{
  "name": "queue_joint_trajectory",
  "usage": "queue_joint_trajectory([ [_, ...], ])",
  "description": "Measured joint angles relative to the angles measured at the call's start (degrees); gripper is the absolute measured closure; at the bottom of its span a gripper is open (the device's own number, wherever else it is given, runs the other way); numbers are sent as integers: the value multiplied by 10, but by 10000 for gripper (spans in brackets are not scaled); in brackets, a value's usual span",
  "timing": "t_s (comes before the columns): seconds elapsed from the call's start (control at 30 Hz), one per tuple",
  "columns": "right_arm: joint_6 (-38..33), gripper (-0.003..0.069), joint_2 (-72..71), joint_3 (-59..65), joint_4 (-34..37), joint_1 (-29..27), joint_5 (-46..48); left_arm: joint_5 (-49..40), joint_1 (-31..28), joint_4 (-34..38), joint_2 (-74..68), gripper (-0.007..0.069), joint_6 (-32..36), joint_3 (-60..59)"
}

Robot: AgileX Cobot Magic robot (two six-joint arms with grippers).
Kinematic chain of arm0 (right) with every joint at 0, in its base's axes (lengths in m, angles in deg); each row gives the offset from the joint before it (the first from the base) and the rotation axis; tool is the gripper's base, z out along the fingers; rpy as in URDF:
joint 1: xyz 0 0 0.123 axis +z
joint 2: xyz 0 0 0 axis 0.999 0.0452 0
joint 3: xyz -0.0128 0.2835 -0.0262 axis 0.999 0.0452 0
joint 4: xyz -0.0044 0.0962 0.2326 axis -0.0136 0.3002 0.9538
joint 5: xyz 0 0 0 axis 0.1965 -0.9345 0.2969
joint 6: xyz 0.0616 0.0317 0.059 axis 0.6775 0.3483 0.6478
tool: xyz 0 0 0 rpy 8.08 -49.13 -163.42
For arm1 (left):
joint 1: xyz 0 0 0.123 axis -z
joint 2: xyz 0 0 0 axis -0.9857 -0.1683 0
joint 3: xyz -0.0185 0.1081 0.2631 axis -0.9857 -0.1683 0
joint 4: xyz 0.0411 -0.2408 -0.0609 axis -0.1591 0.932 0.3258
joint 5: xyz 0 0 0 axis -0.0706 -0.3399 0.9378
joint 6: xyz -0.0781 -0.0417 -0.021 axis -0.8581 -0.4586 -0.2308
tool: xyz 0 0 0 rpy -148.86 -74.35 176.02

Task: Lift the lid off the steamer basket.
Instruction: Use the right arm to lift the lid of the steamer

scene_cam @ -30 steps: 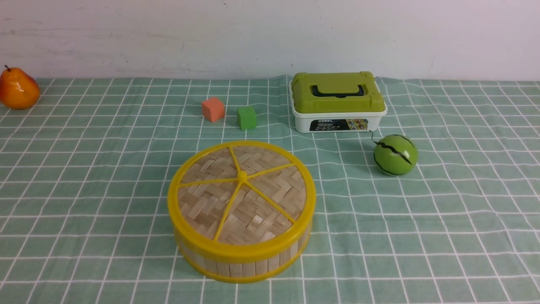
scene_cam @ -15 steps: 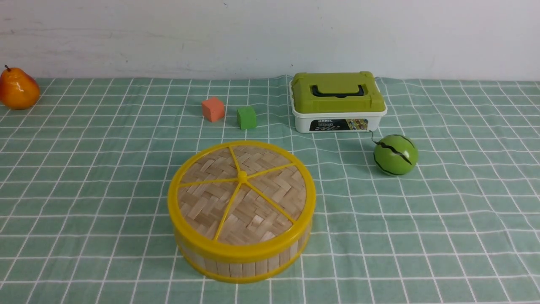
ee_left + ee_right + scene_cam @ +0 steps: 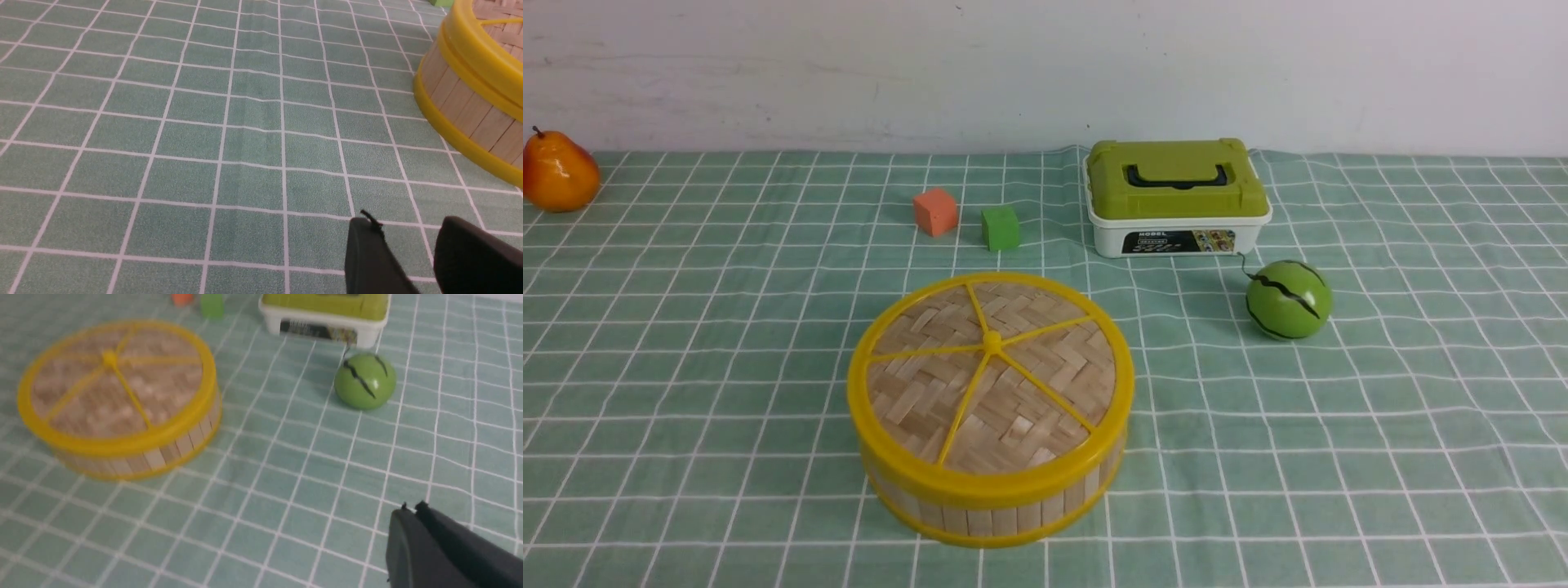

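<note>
The steamer basket point(image 3: 996, 514) stands at the front centre of the checked cloth, its bamboo slats between yellow rims. The woven lid point(image 3: 992, 367) with yellow spokes sits flat on top of it, closed. Neither arm shows in the front view. In the left wrist view my left gripper point(image 3: 408, 222) hangs open over bare cloth, off to the side of the basket point(image 3: 461, 102), holding nothing. In the right wrist view my right gripper point(image 3: 412, 508) is shut and empty, well apart from the lid point(image 3: 114, 379) and the basket point(image 3: 163, 455).
A green-and-white box point(image 3: 1176, 196) stands behind the basket to the right, with a green melon ball point(image 3: 1288, 299) just in front of it. An orange cube point(image 3: 934, 211) and a green cube point(image 3: 1000, 227) lie behind the basket. A pear point(image 3: 557, 173) sits far left.
Nothing on the table has moved in the front view. My right gripper has closed, on nothing.
</note>
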Motion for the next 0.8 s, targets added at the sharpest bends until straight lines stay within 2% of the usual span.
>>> queue_joint_trajectory([
  [0.07,-27,681,67,-56,-5,14,44,0,0,0,0,386,0,0],
  [0.1,-42,681,133,-107,-7,42,94,0,0,0,0,386,0,0],
  [0.13,-42,681,140,-113,-7,46,100,0,0,0,0,386,0,0],
  [0.23,-41,671,275,-219,-41,124,173,0,0,0,0,386,0,0],
  [0.27,-34,668,309,-249,-59,149,183,0,0,0,0,386,0,0],
  [0.3,-34,668,309,-249,-59,149,183,0,0,0,0,386,0,0],
  [0.37,-2,659,404,-336,-116,222,189,0,0,0,0,386,0,0],
  [0.5,55,648,524,-458,-146,292,188,0,0,0,0,386,0,0],
  [0.57,70,642,555,-490,-148,304,189,0,0,0,0,386,0,0],
  [0.67,108,595,660,-595,-150,329,193,0,0,0,0,386,0,0],
  [0.8,122,452,773,-713,-156,352,197,0,0,0,0,386,0,0],
])
